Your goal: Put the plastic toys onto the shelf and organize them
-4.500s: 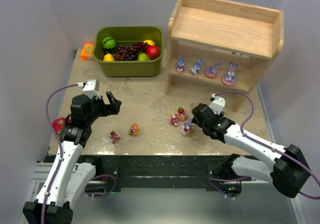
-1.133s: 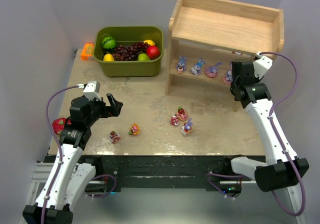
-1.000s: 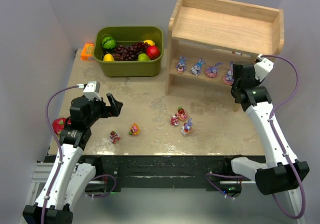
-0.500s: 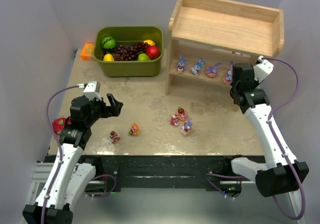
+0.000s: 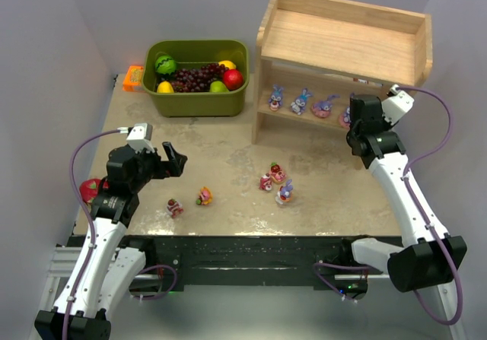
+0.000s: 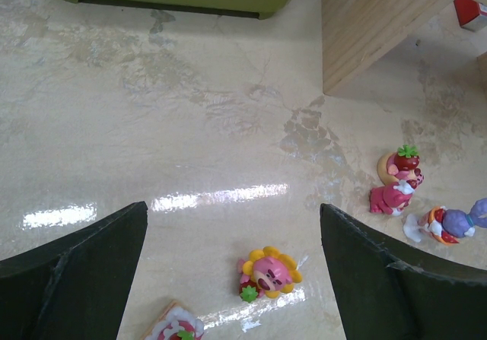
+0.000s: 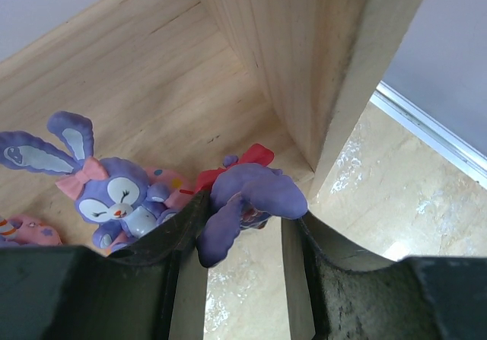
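Purple long-eared plastic bunny figurine [image 7: 251, 195] with a red bow, being let go by the right fingers [image 7: 176, 245] at the right end of the lower tier of the light wooden two-tier shelf [image 5: 342, 47], hard by the side board. Just beside it on that tier, a second purple bunny with a pink bow [image 7: 114, 197]. Left fingers [image 6: 76, 271] spread wide apart, hovering over the beige counter [image 5: 228, 146] near a pink bear with a yellow flower top [image 6: 268, 273]. Strawberry-topped pink bear [image 6: 403, 165] further right on the counter. Olive-green plastic bin [image 5: 198, 104] of fake fruit at the back left
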`<state>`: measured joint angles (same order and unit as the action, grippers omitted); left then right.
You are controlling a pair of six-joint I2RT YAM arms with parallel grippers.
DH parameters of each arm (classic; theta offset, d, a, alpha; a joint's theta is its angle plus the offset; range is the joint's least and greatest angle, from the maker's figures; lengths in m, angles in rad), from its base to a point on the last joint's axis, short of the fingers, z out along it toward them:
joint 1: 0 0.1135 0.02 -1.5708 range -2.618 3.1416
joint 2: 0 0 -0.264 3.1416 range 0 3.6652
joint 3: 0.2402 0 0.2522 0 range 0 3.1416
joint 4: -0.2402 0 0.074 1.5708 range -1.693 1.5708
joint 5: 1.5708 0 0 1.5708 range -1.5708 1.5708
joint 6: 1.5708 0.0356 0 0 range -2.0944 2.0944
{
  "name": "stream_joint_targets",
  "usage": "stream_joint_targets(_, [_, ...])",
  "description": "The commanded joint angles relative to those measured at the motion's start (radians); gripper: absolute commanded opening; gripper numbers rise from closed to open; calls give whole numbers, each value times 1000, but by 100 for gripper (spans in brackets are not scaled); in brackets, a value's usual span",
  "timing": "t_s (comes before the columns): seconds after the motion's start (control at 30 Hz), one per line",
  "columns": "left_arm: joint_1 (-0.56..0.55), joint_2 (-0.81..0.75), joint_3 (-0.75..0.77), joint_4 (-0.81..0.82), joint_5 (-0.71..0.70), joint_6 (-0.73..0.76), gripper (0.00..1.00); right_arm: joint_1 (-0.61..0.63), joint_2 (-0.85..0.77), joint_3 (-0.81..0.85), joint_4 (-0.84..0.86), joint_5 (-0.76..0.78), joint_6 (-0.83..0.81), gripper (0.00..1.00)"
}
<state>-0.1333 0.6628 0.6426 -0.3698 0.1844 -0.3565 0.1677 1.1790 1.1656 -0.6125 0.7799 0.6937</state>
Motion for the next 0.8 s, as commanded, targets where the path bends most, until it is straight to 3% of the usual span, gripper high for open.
stream_joint_targets(0.0, [-6,-6,-3,15,4,2,100,-2,22,23,-21,76,32,40])
stream_joint_targets(0.57, [-6,-5,-4,17,3,2,100,-4,39,45,-4,73,0,58])
stream_joint_targets(0.77, [-6,-5,-3,15,4,2,100,-4,16,65,0,56,-28,60])
